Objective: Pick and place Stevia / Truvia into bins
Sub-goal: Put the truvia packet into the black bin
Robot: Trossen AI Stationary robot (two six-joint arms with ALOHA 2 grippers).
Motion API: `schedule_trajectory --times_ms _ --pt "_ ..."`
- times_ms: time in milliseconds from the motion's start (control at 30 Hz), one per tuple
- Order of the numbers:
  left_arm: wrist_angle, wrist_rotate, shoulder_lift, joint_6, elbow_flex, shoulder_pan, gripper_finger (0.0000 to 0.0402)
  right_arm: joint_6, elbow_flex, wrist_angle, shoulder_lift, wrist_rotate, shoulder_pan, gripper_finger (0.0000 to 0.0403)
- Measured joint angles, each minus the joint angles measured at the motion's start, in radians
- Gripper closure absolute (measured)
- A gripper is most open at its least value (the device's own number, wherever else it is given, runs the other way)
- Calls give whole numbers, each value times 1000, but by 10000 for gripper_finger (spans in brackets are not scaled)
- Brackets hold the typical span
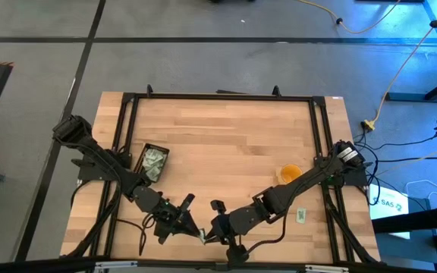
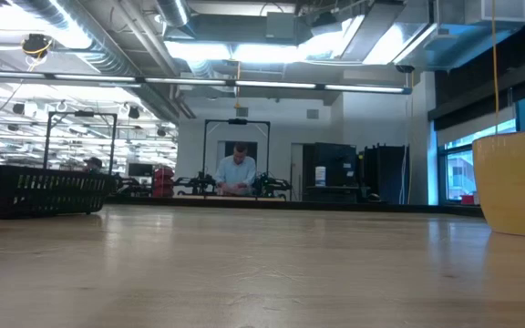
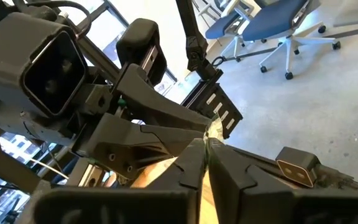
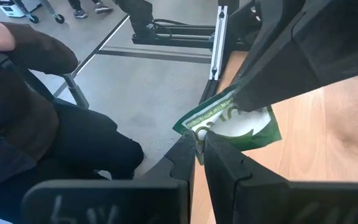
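One green-and-white Stevia sachet (image 4: 244, 124) hangs above the table's near edge between my two grippers, also seen as a sliver (image 1: 202, 236). My left gripper (image 3: 206, 149) and my right gripper (image 4: 199, 142) are both shut on it, facing each other tip to tip (image 1: 190, 226) (image 1: 212, 230). The black bin (image 1: 154, 161) stands on the table's left half with several sachets lying in it. Another sachet (image 1: 300, 215) lies flat on the wood at the right. The low view shows no gripper. My left gripper pinches the sachet's edge (image 4: 246, 104) between its two fingers (image 4: 278, 74), coming roughly level from the table's left. The sachet is clear of the table. My right gripper pinches the opposite end of the sachet (image 4: 201, 129) between its two fingers, slanting down from the table's right. The sachet stands out past the fingertips, spanning the gap to the other gripper.
A yellow cup (image 1: 289, 173) stands right of centre, large in the low view (image 2: 518, 182). The black bin also shows low at the left (image 2: 35, 191). A seated person's dark sleeve and lap (image 4: 36, 118) are just past the table's near edge. Bare wood lies mid-table.
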Motion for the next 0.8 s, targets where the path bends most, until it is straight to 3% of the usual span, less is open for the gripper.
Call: schedule_trajectory --times_ms 100,500,667,800 --pt "-2 0 0 0 0 0 397 -20 0 0 0 0 0 370" --pt "-32 -5 0 -11 0 0 397 -17 0 -78 -2 3 -5 365" --pt "-70 -11 -1 -19 0 0 399 39 -1 -187 -2 0 -11 319" --pt "-134 -86 -1 -88 0 0 397 128 -1 -310 -2 0 -11 279"
